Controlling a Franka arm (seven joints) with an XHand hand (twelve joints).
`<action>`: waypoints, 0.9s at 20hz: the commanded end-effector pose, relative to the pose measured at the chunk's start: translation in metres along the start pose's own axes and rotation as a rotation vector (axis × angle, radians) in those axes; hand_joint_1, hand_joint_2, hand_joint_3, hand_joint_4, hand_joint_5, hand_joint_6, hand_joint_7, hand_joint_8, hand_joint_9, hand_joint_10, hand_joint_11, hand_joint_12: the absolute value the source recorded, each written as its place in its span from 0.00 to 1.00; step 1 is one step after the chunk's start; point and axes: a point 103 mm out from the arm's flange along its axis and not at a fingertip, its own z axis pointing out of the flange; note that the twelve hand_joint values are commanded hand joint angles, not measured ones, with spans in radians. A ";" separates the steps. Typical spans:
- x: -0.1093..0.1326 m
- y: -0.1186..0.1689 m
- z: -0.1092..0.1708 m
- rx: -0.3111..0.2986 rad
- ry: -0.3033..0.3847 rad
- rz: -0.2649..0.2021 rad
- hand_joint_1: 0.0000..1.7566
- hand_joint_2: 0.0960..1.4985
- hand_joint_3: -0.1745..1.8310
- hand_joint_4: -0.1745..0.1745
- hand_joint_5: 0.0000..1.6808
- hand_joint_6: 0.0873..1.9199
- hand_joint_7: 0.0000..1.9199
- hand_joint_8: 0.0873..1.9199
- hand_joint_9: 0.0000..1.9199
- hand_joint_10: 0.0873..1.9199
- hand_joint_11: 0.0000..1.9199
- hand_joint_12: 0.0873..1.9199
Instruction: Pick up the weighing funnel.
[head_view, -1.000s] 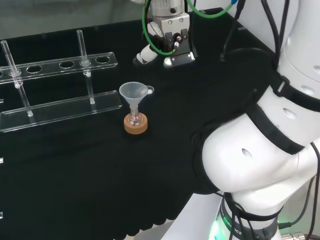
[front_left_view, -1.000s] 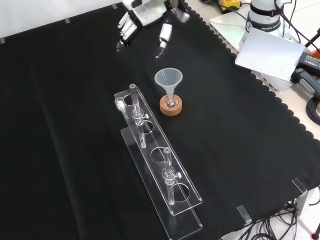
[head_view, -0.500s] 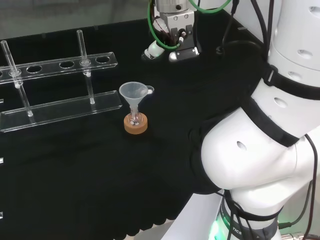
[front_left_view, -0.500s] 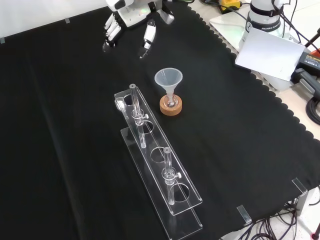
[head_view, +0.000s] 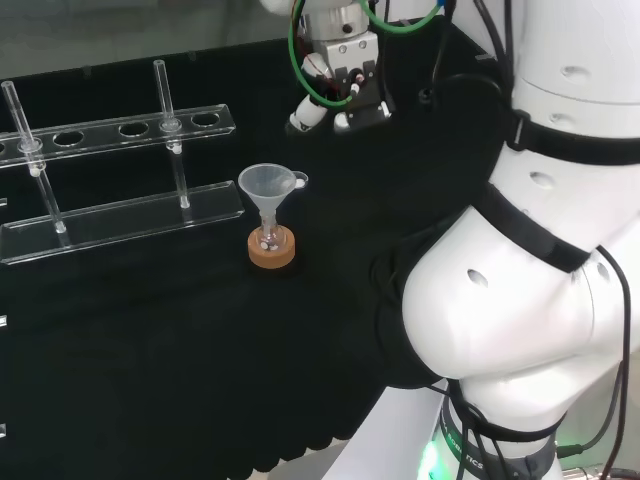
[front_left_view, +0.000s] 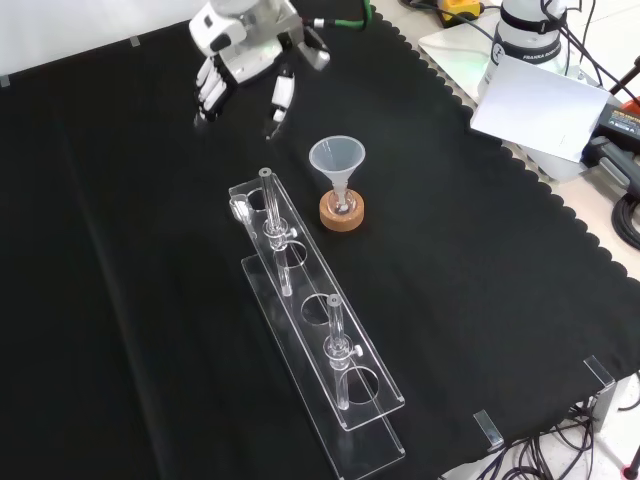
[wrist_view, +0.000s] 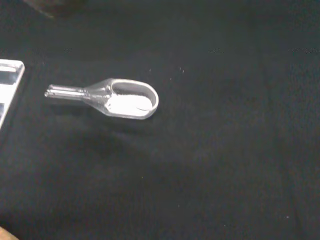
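The weighing funnel (wrist_view: 125, 98), a small clear scoop with a short stem, lies flat on the black cloth with some white powder in its bowl. Its stem points toward a clear rack's corner (wrist_view: 7, 85). Nothing touches it. The hand (front_left_view: 243, 52) hangs above the cloth at the top of the front view, up and left of the big funnel (front_left_view: 337, 160), with its fingers (front_left_view: 209, 92) straight and holding nothing. In the head view the hand (head_view: 335, 80) is beyond the big funnel (head_view: 267, 186), near the rack's right end.
A clear test-tube rack (front_left_view: 315, 335) with support posts runs down the middle of the front view. The big funnel stands in a small flask on a cork ring (front_left_view: 342, 211). The arm's white links (head_view: 520, 280) take up the right of the head view.
In the front view the hand has moved left and a little lower over the cloth. The big funnel and the rack have stayed put.
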 end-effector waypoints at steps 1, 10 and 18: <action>0.009 0.025 0.024 0.047 -0.018 -0.019 0.41 0.51 0.20 0.38 0.28 0.00 0.21 0.35 0.37 0.26 0.28 0.65; 0.007 0.036 0.055 0.085 0.005 -0.056 0.44 0.49 0.20 0.42 0.28 0.00 0.20 0.35 0.36 0.26 0.27 0.65; 0.005 0.040 0.081 0.104 0.042 -0.086 0.46 0.48 0.21 0.44 0.29 0.00 0.20 0.35 0.36 0.26 0.27 0.65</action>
